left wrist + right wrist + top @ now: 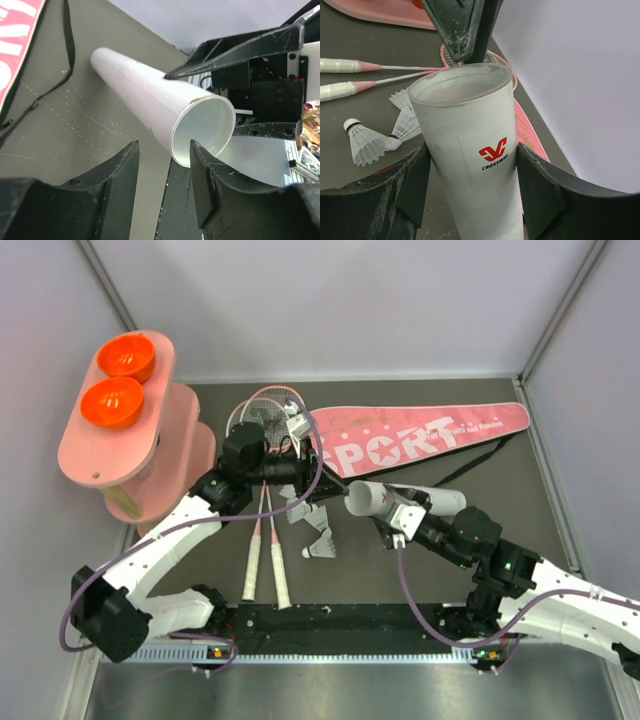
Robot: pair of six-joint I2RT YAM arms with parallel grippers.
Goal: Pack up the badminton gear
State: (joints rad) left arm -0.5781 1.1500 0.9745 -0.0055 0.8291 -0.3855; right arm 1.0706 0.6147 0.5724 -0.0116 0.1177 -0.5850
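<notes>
The long white cardboard tube point(410, 498) is held off the mat with its open end point(202, 127) facing my left gripper. My right gripper point(392, 508) is shut on the tube point(470, 150) near that end. My left gripper point(322, 480) is open and empty point(162, 165), its fingertips just short of the tube's mouth. Three white shuttlecocks point(320, 550) point(365, 142) lie on the mat below the tube. Two pink-framed rackets point(265, 540) lie side by side, handles toward me. The pink "SPORT" bag point(420, 435) lies flat at the back, its black strap point(67, 40) beside it.
A pink oval stand point(115, 440) with two orange bowls point(112, 400) is at the left, close to my left arm. Grey walls close in the back and both sides. The dark mat point(500, 490) ends at a metal rail near the arm bases.
</notes>
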